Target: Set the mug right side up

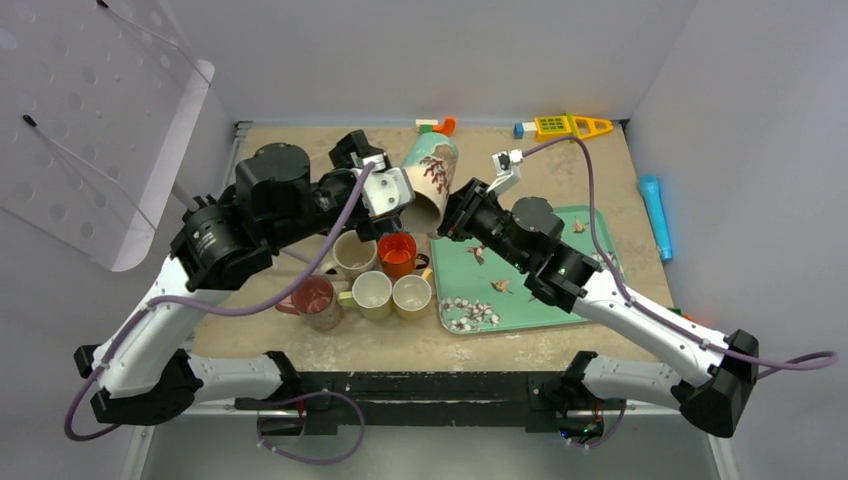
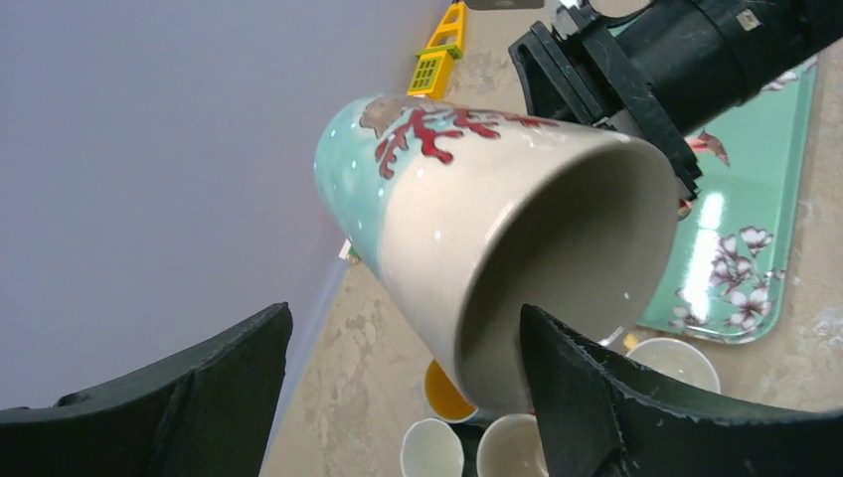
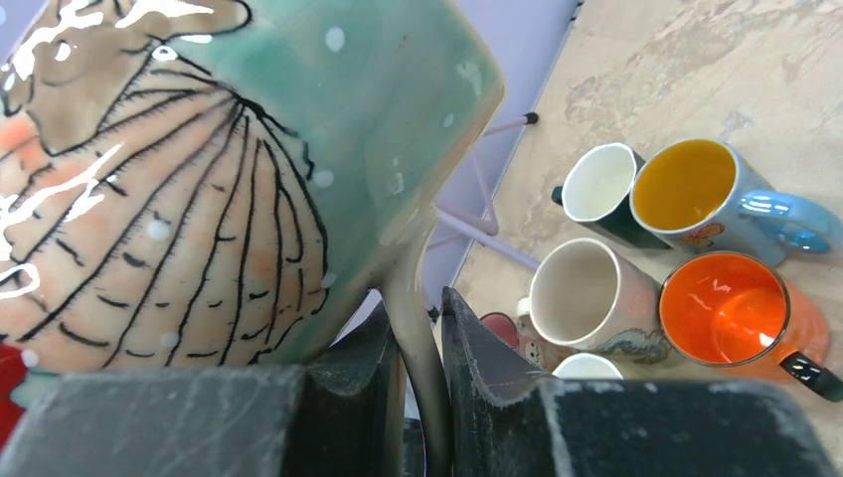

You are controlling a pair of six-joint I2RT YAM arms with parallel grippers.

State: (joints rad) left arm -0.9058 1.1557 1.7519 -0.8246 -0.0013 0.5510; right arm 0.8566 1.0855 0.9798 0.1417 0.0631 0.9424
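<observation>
A tall mug (image 1: 432, 178), teal at its base and cream toward the rim with a red coral print, hangs tilted above the table, mouth pointing down toward the near left. My right gripper (image 3: 418, 310) is shut on the mug's thin handle (image 3: 410, 298), with the shell-painted body (image 3: 199, 169) filling that view. In the top view the right gripper (image 1: 456, 215) sits just right of the mug. My left gripper (image 2: 406, 320) stands open at the mug's mouth (image 2: 567, 248), one finger (image 2: 577, 388) in front of the opening, the other well left of the wall. It grips nothing.
Several upright mugs cluster below the held one: an orange one (image 1: 397, 253), cream ones (image 1: 372, 293) and a pink one (image 1: 315, 300). A teal flowered tray (image 1: 520, 295) lies to the right. Toys (image 1: 565, 125) and a blue tube (image 1: 657, 215) lie at the back and right.
</observation>
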